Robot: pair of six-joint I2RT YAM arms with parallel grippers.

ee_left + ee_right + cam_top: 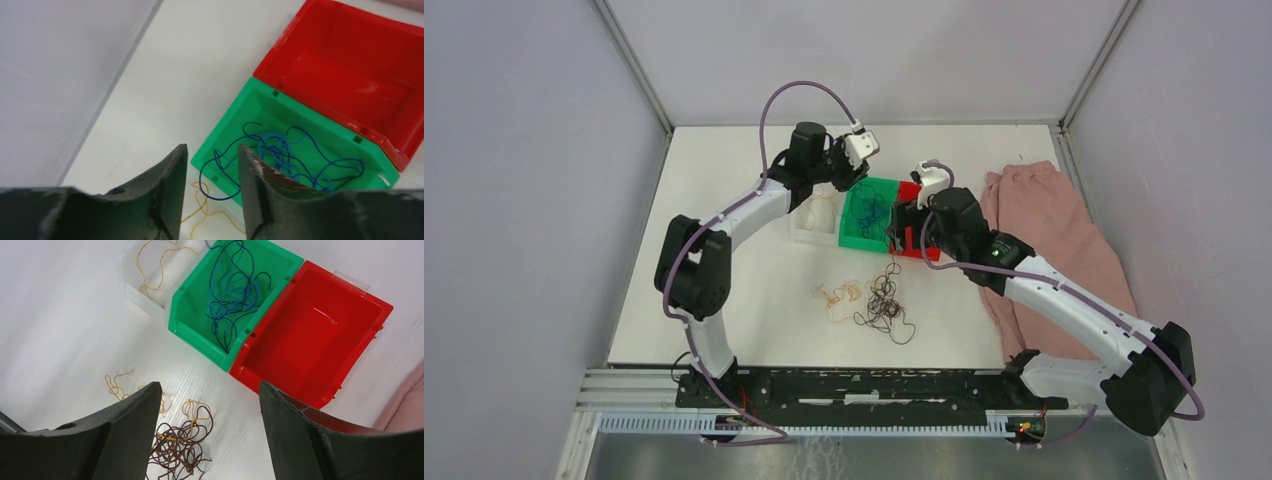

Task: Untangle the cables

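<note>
Blue cables [280, 150] lie heaped in the green bin [225, 127], and one blue loop hangs over its far left corner. My left gripper [212, 147] hovers just above that corner, open, with nothing between its fingers. A dark brown tangle of cables [177, 450] lies on the white table with yellow-tan strands [116, 387] beside it and threaded through it. My right gripper [210, 385] hangs wide open above the edge between the green and red bins and holds nothing. From above, the left gripper [849, 180] is at the green bin's [848, 237] far left, and the right gripper [902, 222] is over its right edge.
An empty red bin [310, 340] touches the green bin's right side. A clear bin [131, 282] holding a yellow-tan strand [150, 270] sits at its left. A pink cloth [1049, 230] lies on the right of the table. White walls enclose the table.
</note>
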